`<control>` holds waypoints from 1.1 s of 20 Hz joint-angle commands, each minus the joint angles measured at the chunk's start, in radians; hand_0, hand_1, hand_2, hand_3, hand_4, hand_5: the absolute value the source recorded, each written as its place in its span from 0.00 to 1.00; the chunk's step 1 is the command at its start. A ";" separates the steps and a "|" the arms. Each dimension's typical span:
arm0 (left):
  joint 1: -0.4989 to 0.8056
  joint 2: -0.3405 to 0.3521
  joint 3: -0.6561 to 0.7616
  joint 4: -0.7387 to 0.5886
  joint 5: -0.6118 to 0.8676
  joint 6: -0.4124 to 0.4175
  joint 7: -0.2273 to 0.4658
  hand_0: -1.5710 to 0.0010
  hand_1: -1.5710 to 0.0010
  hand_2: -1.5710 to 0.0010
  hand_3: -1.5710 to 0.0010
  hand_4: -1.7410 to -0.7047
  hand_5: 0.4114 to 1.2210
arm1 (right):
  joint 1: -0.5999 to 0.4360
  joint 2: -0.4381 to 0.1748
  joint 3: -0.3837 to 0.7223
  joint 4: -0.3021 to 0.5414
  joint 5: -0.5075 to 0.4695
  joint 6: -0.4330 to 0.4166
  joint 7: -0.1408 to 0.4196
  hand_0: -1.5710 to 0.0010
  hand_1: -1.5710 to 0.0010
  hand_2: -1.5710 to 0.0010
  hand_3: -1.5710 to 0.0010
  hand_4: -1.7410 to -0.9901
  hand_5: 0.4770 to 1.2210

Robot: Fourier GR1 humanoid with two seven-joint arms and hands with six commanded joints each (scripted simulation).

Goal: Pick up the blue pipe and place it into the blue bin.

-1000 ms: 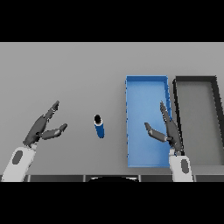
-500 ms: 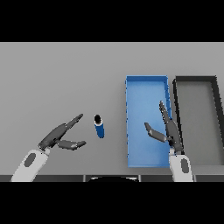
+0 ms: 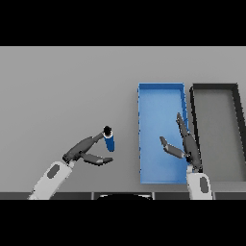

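my left hand (image 3: 82,153) sits nearest, fingers spread and reaching, thumb low, tips just at the blue pipe (image 3: 109,140) without closing on it. my right hand (image 3: 185,146) hovers relaxed and holding nothing over the blue bin's (image 3: 160,90) near right edge. the pipe stands on the grey table (image 3: 67,91), left of the bin (a dark bin (image 3: 215,88) lies beyond). it looks stiff, light and smooth, likely to tip, so i would grip it mid-body.
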 commanded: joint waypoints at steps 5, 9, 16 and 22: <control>-0.062 -0.084 -0.022 0.116 -0.066 0.029 -0.039 1.00 1.00 1.00 1.00 0.64 0.04 | 0.001 0.004 0.001 0.000 0.002 -0.002 0.002 1.00 1.00 1.00 1.00 0.63 0.16; -0.108 -0.151 -0.005 0.177 -0.026 0.010 -0.086 1.00 1.00 0.99 0.99 0.61 0.12 | -0.013 -0.001 -0.009 0.018 -0.006 0.002 0.000 1.00 1.00 1.00 1.00 0.63 0.17; -0.088 -0.235 0.029 0.216 0.041 0.043 -0.113 0.37 0.32 0.28 0.30 0.20 0.75 | -0.012 0.007 -0.003 0.008 -0.004 -0.001 0.002 1.00 1.00 1.00 1.00 0.64 0.18; -0.102 -0.243 -0.012 0.196 -0.010 0.104 -0.177 0.10 0.08 0.07 0.13 0.06 0.93 | -0.022 -0.004 -0.002 0.020 0.004 0.005 0.001 1.00 1.00 1.00 1.00 0.65 0.19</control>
